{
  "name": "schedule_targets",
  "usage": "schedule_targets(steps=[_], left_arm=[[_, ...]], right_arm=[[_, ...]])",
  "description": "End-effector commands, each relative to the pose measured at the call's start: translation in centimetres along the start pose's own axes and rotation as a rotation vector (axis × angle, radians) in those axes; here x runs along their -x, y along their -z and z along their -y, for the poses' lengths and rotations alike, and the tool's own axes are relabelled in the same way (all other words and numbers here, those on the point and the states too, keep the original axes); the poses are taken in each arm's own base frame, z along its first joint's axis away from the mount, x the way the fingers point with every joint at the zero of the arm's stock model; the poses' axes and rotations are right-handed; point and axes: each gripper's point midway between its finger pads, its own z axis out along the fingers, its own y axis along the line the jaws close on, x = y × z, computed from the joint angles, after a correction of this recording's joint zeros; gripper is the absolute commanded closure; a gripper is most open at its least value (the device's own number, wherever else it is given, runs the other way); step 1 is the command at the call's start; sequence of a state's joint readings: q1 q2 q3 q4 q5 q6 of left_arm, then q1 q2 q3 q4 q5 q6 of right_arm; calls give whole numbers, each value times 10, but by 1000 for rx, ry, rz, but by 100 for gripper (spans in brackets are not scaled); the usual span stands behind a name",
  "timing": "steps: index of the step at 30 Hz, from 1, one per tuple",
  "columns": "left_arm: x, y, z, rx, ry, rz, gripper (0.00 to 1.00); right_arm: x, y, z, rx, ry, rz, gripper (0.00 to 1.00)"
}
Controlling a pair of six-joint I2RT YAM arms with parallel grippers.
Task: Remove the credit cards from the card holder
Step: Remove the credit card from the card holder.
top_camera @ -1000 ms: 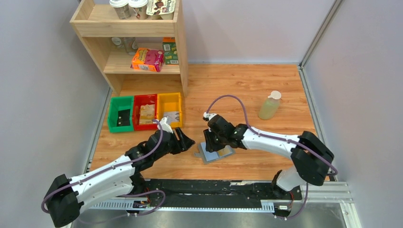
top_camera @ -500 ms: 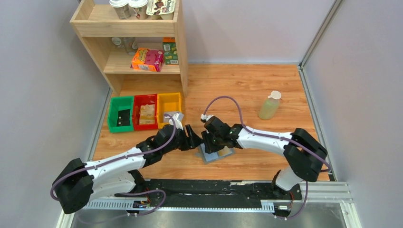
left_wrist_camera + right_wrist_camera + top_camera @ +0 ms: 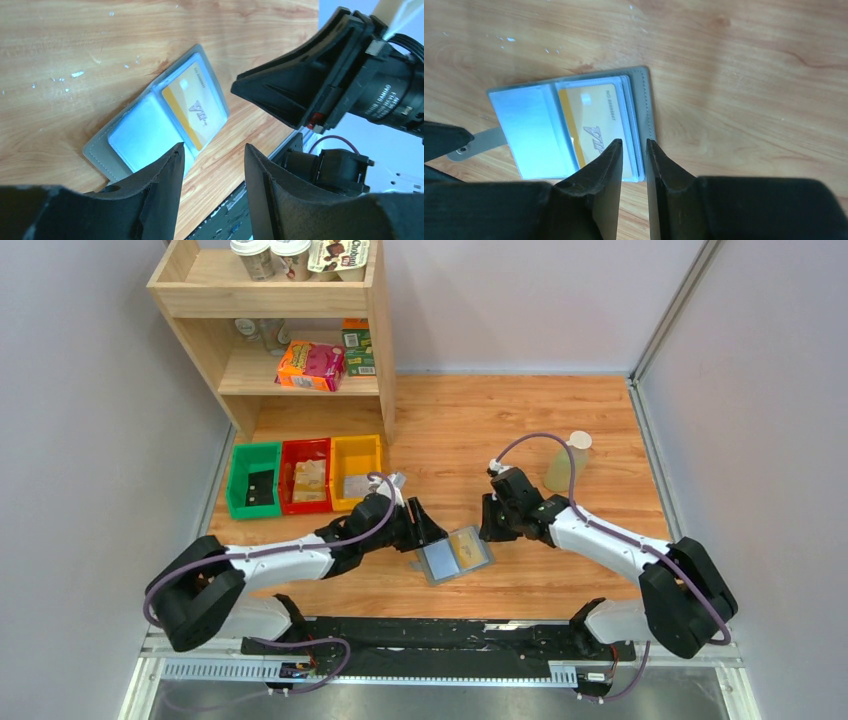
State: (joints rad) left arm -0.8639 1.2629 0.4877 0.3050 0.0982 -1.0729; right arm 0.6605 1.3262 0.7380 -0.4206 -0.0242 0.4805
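The grey card holder (image 3: 455, 554) lies open and flat on the wooden table between my two grippers. A yellow credit card (image 3: 468, 548) sits in its right half; the left half shows a pale blue slot (image 3: 526, 132). My left gripper (image 3: 430, 533) hovers at the holder's left edge, open and empty. In the left wrist view the card holder (image 3: 107, 150) and the card (image 3: 197, 112) lie just beyond the left gripper (image 3: 212, 147). My right gripper (image 3: 488, 528) is just right of the holder, jaws a narrow gap apart, empty. The right wrist view has the card (image 3: 591, 117) above the right gripper (image 3: 634, 142).
Green (image 3: 252, 480), red (image 3: 305, 478) and yellow (image 3: 356, 468) bins stand behind the left arm, before a wooden shelf (image 3: 280, 340) of groceries. A pale green bottle (image 3: 567, 464) stands at the right. The holder's closing tab (image 3: 479, 142) points towards the left gripper.
The right gripper has pulled back to the right, off the card holder, which now lies open with the card showing. The left arm has reached right up to the holder's left edge.
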Motion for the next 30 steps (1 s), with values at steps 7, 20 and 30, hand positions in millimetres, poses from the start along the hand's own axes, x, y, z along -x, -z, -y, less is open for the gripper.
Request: schedule_targets(steps=[7,20,30], left_arm=[[-18,-37,9,-59,97,-93,51],[-39,-47,-17,2,123,-147,55],[-46,-48,-41,72,163,-131,54]], right_arm=[[-2,-12,-7,122,-8,7,82],[-33,-30,6,106,-24,-87,83],[-47,-31,14,81,-32,-125,83]])
